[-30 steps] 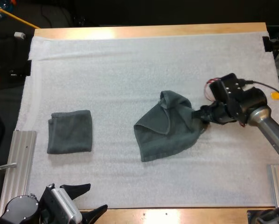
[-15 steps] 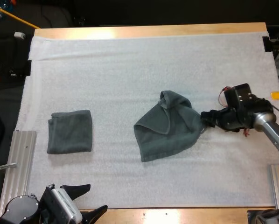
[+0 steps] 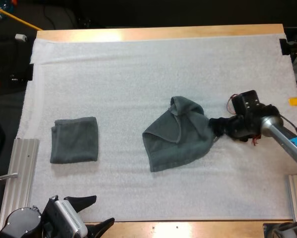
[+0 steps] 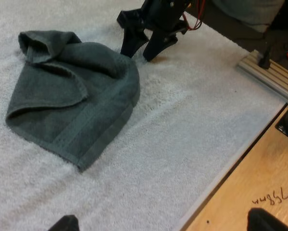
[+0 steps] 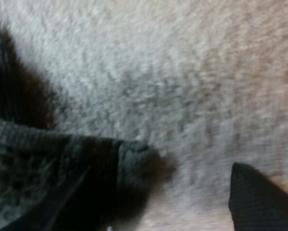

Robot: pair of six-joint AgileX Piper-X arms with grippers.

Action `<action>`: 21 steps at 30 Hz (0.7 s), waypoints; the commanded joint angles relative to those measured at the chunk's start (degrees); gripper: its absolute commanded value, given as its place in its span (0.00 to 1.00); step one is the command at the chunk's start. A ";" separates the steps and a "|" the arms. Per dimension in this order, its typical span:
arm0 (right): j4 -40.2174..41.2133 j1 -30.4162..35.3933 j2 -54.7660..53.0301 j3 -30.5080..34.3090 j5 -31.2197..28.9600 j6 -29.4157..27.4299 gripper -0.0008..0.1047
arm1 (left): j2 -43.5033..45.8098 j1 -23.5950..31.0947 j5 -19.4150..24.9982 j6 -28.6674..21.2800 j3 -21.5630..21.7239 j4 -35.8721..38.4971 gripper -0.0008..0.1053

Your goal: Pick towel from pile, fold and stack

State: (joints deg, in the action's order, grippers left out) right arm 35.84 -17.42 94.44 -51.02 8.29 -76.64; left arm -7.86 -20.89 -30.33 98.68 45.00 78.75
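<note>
left hand [image 3: 91,214] at near-left desk [image 3: 188,229] edge, fingers apart, empty | folded towel [image 3: 74,140] flat on left of mat [image 3: 138,74] | crumpled towel [image 3: 178,134] right of mat's centre | right hand [image 3: 216,130] at crumpled towel's right edge, fingers apart, not clamped on it

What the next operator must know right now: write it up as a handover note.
Left end effector: open, holding nothing, at the near edge of the wooden table.
Right end effector: open, low on the white mat, at the right edge of the crumpled dark grey-green towel. The towel's corner lies near its fingers, not gripped.
Folded dark grey-green towel: flat at the mat's left.
Done: one towel folded and placed.
Left: grasp the crumpled towel, fold it, stack it on the folded one.
</note>
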 commanded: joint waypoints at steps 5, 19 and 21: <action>-1.67 -3.53 1.79 -0.11 -1.30 2.26 0.55 | -0.19 -0.26 -0.33 0.53 0.02 -3.06 0.63; -0.30 -6.86 2.66 -0.11 -9.85 2.68 0.26 | -0.19 -0.26 -0.33 2.80 0.02 -3.13 0.63; -0.75 -8.03 2.66 -0.18 -9.85 0.70 0.22 | -0.19 -0.26 -0.33 2.83 0.02 -3.13 0.63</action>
State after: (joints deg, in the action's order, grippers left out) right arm 34.91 -24.94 96.07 -51.64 -2.79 -75.06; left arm -7.86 -20.89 -30.33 100.78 45.00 76.17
